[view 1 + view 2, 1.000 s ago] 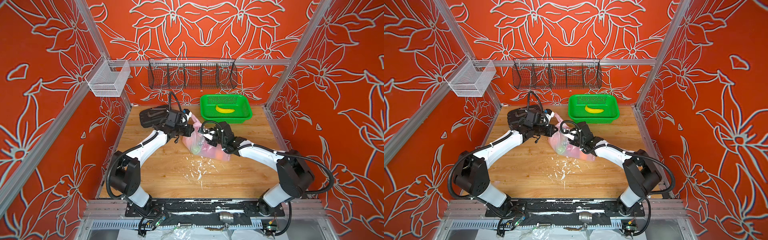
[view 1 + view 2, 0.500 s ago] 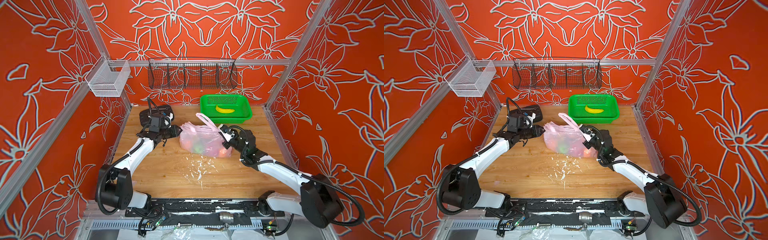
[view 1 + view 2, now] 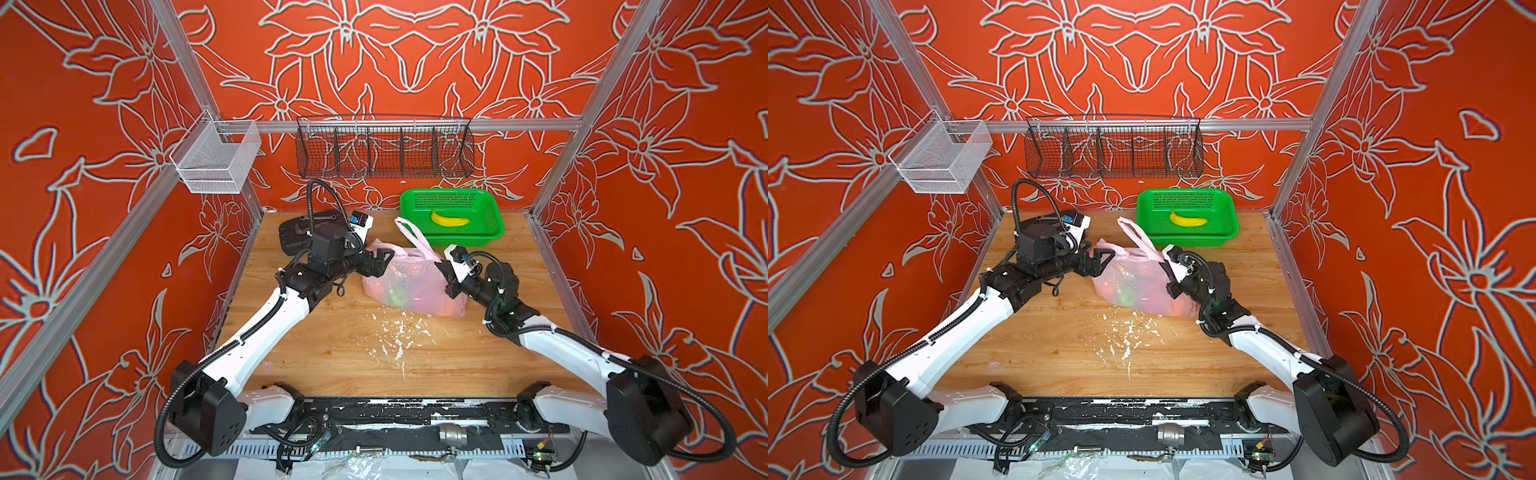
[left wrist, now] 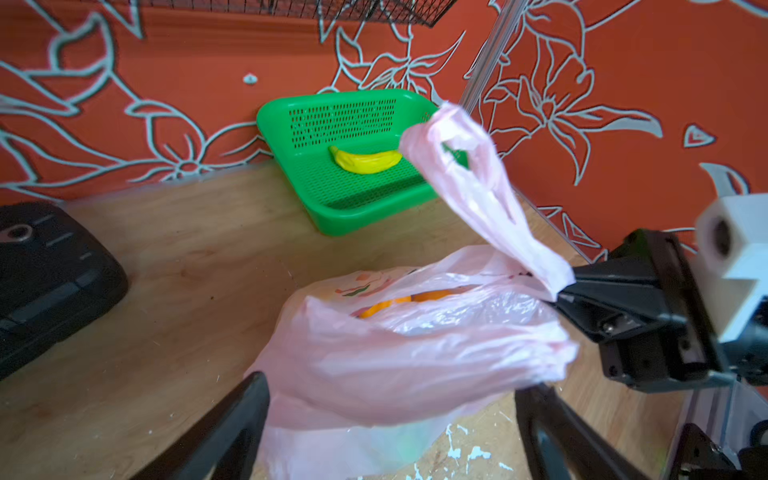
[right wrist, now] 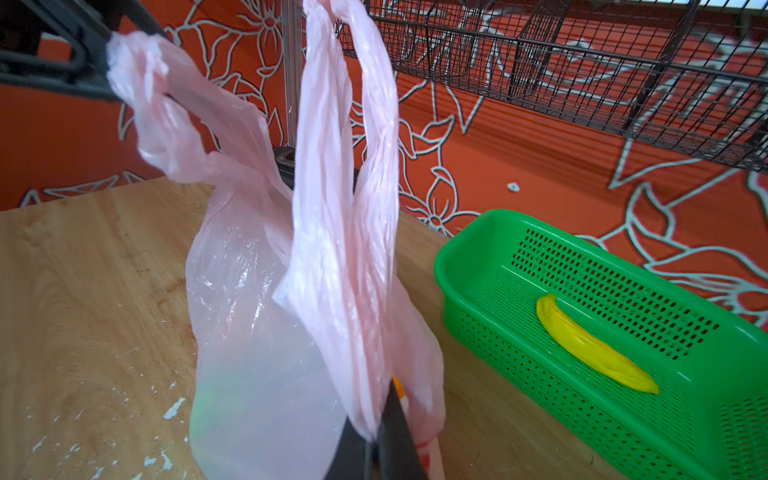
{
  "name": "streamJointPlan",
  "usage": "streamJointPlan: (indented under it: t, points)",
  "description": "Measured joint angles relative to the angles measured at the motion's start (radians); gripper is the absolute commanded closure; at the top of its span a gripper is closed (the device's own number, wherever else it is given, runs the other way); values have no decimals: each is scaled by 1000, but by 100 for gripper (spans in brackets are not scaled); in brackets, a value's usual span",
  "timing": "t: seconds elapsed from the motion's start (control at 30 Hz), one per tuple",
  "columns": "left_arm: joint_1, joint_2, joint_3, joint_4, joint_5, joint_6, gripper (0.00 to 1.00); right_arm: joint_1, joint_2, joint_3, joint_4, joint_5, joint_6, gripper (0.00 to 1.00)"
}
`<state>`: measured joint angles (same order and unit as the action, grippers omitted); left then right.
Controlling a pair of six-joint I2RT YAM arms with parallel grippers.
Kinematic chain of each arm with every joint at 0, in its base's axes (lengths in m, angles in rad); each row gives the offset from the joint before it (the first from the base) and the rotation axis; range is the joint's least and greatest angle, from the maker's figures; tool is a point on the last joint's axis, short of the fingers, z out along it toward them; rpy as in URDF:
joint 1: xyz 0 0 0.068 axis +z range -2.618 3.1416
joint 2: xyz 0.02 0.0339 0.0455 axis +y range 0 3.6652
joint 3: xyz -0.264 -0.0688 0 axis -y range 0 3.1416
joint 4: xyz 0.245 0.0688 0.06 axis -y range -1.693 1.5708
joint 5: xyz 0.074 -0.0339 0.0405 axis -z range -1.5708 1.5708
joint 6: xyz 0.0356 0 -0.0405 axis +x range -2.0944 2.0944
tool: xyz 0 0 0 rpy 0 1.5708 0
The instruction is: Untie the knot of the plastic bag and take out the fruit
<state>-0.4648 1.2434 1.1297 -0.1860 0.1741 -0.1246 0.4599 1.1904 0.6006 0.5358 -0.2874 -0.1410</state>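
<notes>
Noting the plastic bag (image 3: 411,282) lying on the table (image 3: 332,357) with the fruit (image 4: 386,309) inside, right gripper (image 4: 567,291) clamped on one handle (image 5: 332,166) and left gripper (image 3: 376,262) with jaws apart astride the film, I judge a one-sided pull could tear it or tip fruit out.

In both top views, mid-frame, the fruit (image 3: 398,296) shows only as blurred green and orange patches through the plastic bag (image 3: 409,276). The right gripper (image 5: 374,440) is cut off by the right wrist view's edge, its tips buried in pink film. The left arm (image 3: 270,324) hides part of a black case (image 3: 291,235) at centre left.
</notes>
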Motion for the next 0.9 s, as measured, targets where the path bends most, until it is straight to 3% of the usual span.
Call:
streamJointPlan:
  t: [0.13,0.27,0.37,0.67,0.9]
  points:
    - [-142,-54,-34,19,-147,-150,14,0,-1,0,0,2,47,98]
    - [-165,-103,-146,49,-191,-397,16,0,-1,0,1,2,73,98]
    - [-165,-80,-162,28,-226,-491,1,0,-1,0,1,2,87,98]
    - [-166,81,62,-68,-247,-515,3,0,-13,0,-6,-1,105,98]
    - [-166,210,145,-77,-214,-514,2,0,-19,0,-11,-11,117,98]
